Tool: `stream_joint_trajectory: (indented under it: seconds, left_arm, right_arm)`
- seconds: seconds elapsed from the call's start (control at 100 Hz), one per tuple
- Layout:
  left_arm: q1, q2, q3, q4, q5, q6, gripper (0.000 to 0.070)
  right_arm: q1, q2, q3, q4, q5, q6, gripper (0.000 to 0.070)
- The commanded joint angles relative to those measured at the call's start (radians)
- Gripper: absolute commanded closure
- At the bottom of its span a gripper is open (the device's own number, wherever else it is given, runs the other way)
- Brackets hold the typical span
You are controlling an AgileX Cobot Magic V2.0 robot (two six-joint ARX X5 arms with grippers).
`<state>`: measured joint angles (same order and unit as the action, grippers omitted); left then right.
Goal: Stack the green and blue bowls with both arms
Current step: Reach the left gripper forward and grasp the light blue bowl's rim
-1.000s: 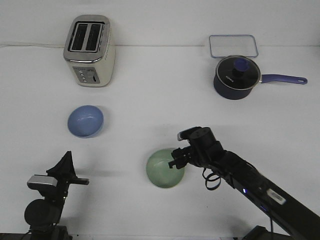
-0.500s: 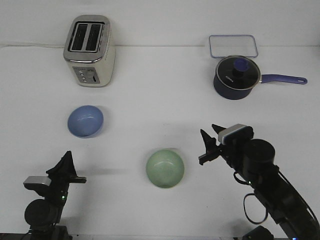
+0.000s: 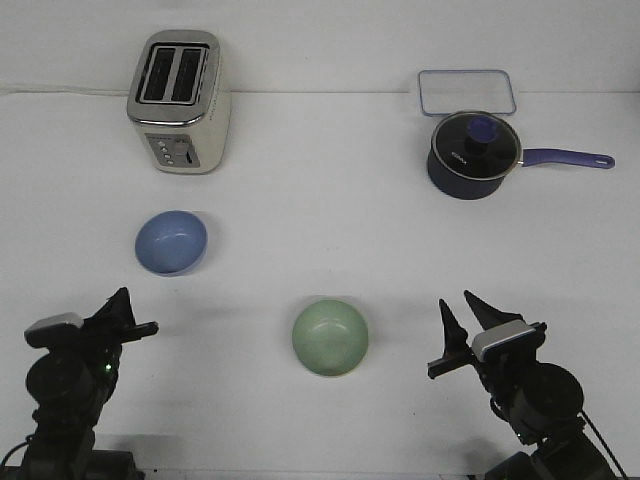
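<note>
Risk: my spread right gripper (image 3: pixel 468 322) and shut left gripper (image 3: pixel 122 312) could tip the green bowl (image 3: pixel 330 338) by the near edge while stacking the blue bowl (image 3: pixel 171 241).

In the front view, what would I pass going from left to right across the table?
Left tool → blue bowl → green bowl → right tool. The toaster overlaps the blue bowl and the saucepan and container overlap the right tool, so I left them out.
</note>
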<state>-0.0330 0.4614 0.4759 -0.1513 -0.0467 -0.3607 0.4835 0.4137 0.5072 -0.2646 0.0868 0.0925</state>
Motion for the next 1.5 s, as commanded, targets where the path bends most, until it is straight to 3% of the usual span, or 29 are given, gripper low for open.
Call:
stream_joint_trajectory:
  seconds: [0.0,0.04,0.16,0.21,0.76,0.84,1.0,1.05,1.14,1.38,1.49]
  left_arm:
    - [0.006,0.117,0.076,-0.022,-0.002,0.053,0.0674]
    - [0.011,0.187,0.121,-0.043,-0.002,0.066,0.0618]
    - [0.027,0.377,0.245,-0.098,-0.002,0.073,0.0256]
    - [0.032,0.443,0.284,-0.112,-0.001,0.073,0.0186]
    - [0.152,0.997,0.494,-0.106,0.086,0.072,0.0185]
    - [0.166,1.048,0.499,-0.082,0.129,0.072,0.0185]
    - [0.177,1.107,0.499,-0.048,0.185,0.068,0.0239]
    - [0.177,1.115,0.499,-0.045,0.185,0.068,0.0366]
    - [0.177,1.115,0.499,-0.04,0.186,0.069,0.07]
    - [0.168,1.075,0.5,-0.034,0.221,0.078,0.0687]
    - [0.143,1.01,0.5,-0.029,0.31,0.118,0.0687]
  right_arm:
    - [0.005,0.003,0.005,-0.006,0.003,0.003,0.0423]
    - [0.005,0.002,0.005,-0.009,0.002,-0.003,0.0422]
    - [0.005,0.002,0.005,-0.01,-0.007,-0.008,0.0422]
    - [0.005,0.002,0.005,-0.01,-0.007,-0.009,0.0422]
    - [0.005,0.002,0.005,-0.03,-0.008,-0.014,0.0422]
    - [0.005,0.002,0.005,-0.036,-0.007,-0.014,0.0422]
    - [0.005,0.002,0.005,-0.057,-0.007,-0.014,0.0423]
    - [0.005,0.002,0.005,-0.058,-0.007,-0.014,0.0422]
    - [0.005,0.002,0.005,-0.058,-0.007,-0.014,0.0422]
    - [0.005,0.002,0.005,-0.058,-0.007,-0.014,0.0422]
    - [0.005,0.002,0.005,-0.058,-0.007,-0.014,0.0422]
